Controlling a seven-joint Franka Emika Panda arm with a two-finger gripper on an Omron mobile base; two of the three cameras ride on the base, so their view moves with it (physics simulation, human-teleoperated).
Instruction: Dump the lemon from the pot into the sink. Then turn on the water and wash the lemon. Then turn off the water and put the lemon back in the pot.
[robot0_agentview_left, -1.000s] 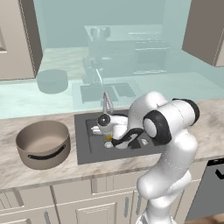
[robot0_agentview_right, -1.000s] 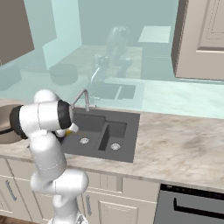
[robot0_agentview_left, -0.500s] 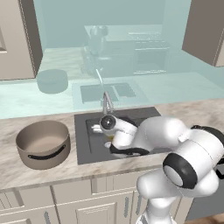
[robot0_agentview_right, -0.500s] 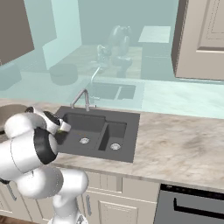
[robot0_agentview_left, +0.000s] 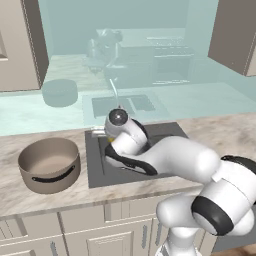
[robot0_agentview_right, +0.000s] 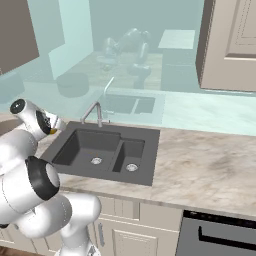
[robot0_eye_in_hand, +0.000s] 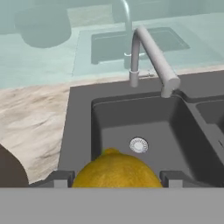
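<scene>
The pincer grips the lemon between its fingertips, above the sink. The pot sits on the bench beside the sink.

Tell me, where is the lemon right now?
In the hand view the lemon sits between the gripper's two fingertips, above the sink's larger basin, near its left edge.

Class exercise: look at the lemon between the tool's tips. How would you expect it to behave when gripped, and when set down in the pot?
The lemon looks round and smooth, so it may slip in a loose grip. It fills the gap between the tool tips, suggesting firmness. Set in the wide pot, it would probably roll until it meets the wall.
</scene>
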